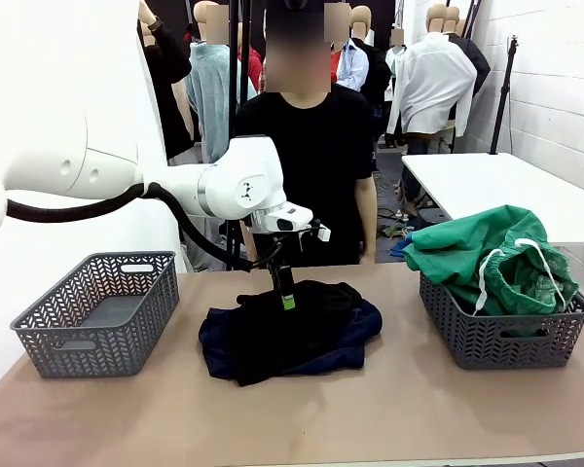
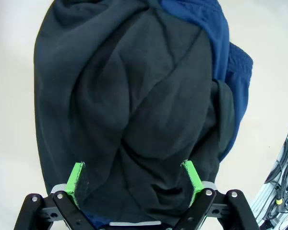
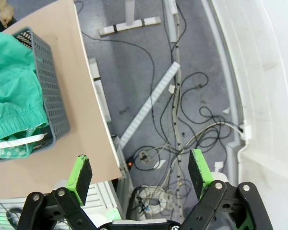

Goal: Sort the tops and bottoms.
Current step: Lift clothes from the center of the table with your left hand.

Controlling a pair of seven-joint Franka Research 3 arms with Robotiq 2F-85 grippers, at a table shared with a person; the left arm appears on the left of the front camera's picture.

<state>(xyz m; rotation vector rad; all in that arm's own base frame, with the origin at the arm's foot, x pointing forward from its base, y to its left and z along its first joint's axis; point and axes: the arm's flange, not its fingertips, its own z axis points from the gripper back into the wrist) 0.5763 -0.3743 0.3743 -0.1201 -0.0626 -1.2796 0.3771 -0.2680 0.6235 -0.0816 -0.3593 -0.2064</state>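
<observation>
A heap of dark clothes lies at the table's centre: a black garment [image 1: 282, 331] over a navy-blue one [image 1: 355, 341]; which of them is a top I cannot tell. My left gripper [image 1: 286, 295] points down into the heap's far edge, open. In the left wrist view the left gripper [image 2: 134, 179] has its green pads on either side of a fold of the black garment [image 2: 134, 96], with the blue cloth [image 2: 230, 62] beyond. The green bottoms [image 1: 496, 258] with a white drawstring fill the right basket [image 1: 506, 341]. My right gripper [image 3: 139, 170] hangs open over the floor, off the table's corner, beside the bottoms [image 3: 14, 100].
A grey lattice basket [image 1: 97, 311] with nothing in it stands at the left of the table. A person in black [image 1: 307, 146] stands at the far edge behind the heap. Cables and rails [image 3: 182, 120] lie on the floor under the right gripper.
</observation>
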